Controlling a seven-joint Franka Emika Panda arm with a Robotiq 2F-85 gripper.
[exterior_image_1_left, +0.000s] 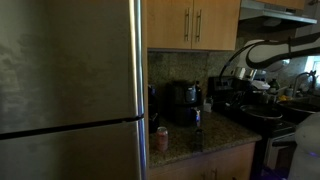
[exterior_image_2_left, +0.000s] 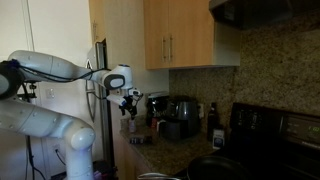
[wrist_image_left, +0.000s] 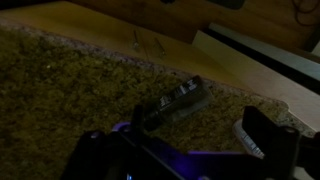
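Nearby, boxy dark countertop appliance (exterior_image_2_left: 181, 117).

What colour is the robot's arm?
The arm is white with darker joints; an exterior view shows it best.

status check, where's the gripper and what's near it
Gripper open, empty, above speckled granite counter. Nearest: small dark object lying on counter, untouched. Small red can at counter edge, apart.

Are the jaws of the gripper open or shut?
Open. In the wrist view the fingers of the gripper stand far apart, granite showing between them.
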